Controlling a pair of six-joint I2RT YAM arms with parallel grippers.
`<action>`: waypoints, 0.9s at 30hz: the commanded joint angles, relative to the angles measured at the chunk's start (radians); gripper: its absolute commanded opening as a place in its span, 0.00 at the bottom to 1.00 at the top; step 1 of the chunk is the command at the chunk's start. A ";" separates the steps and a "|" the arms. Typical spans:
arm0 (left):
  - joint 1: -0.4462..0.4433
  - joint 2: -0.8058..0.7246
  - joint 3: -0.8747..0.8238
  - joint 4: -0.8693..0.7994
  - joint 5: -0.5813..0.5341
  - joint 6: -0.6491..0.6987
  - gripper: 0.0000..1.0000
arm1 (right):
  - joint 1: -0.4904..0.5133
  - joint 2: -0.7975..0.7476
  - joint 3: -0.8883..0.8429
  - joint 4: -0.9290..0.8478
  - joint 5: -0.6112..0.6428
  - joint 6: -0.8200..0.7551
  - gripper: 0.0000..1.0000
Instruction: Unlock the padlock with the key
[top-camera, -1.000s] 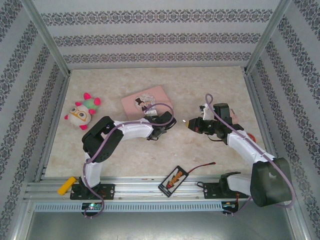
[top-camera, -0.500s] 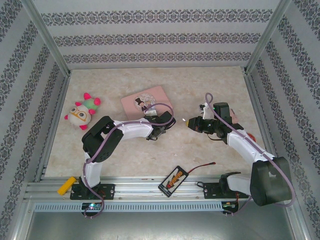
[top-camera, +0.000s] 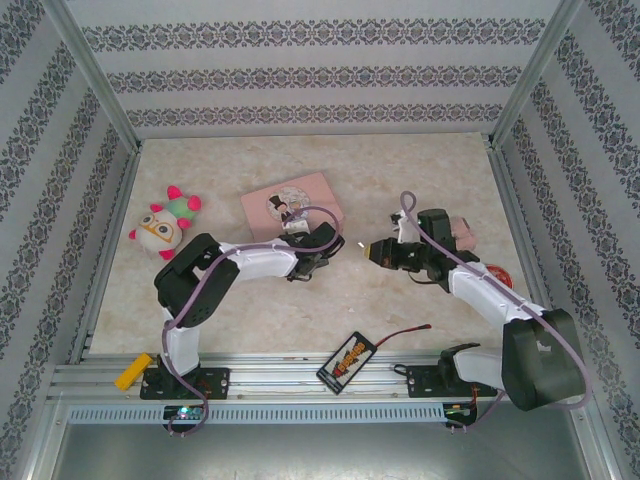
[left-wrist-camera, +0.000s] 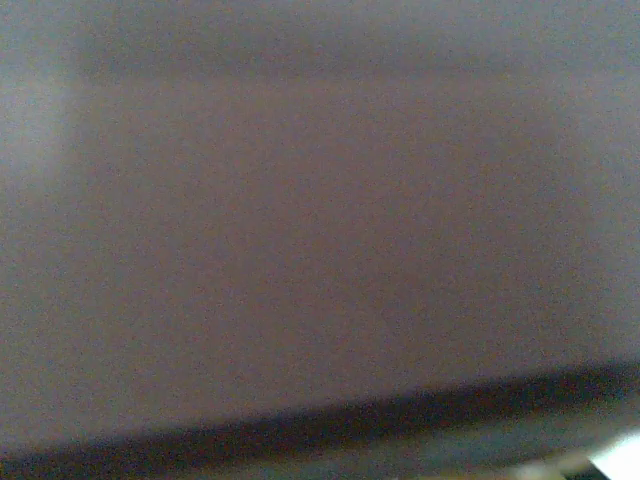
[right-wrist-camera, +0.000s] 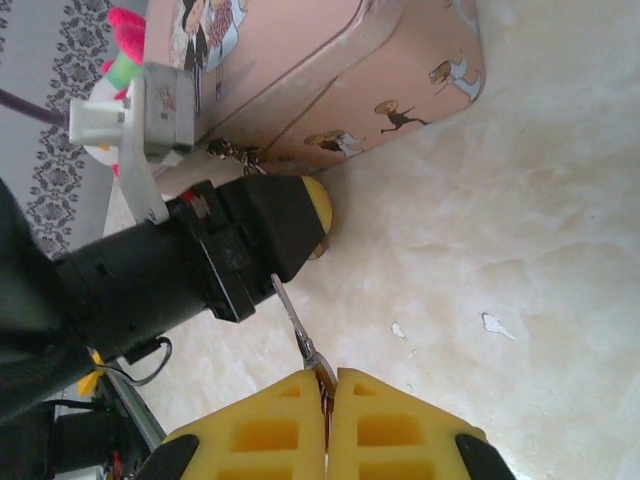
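Note:
My right gripper (right-wrist-camera: 328, 378) is shut on the key (right-wrist-camera: 296, 322). The thin grey blade sticks out from between the yellow pads. Its tip almost touches the black head of my left gripper (top-camera: 323, 254). From above, the right gripper (top-camera: 370, 246) faces the left gripper across a small gap in front of the pink tin. The padlock is nearly all hidden behind the left gripper's head. Just a brass sliver (right-wrist-camera: 321, 247) shows under the left gripper's yellow pad (right-wrist-camera: 318, 200). The left wrist view is a dark blur, so how the left jaws stand is unclear.
The pink tin (top-camera: 290, 205) lies just behind the left gripper, its clasp (right-wrist-camera: 236, 152) facing me. A plush toy (top-camera: 160, 228) sits at the left. A phone-like card (top-camera: 347, 362) and a red wire (top-camera: 405, 332) lie near the front edge. A red object (top-camera: 497, 273) lies beside the right arm.
My right gripper has carried the key a little to the left, closer to the left gripper. The left arm has shifted slightly left by the tin.

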 joint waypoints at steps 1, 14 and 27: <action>0.002 0.007 -0.042 0.238 0.174 -0.071 0.16 | 0.041 0.017 -0.048 0.088 0.054 0.008 0.00; 0.002 -0.025 -0.112 0.411 0.211 -0.183 0.20 | 0.176 0.141 -0.133 0.316 0.162 0.062 0.00; 0.002 -0.009 -0.122 0.521 0.245 -0.228 0.13 | 0.236 0.314 -0.129 0.495 0.216 0.125 0.00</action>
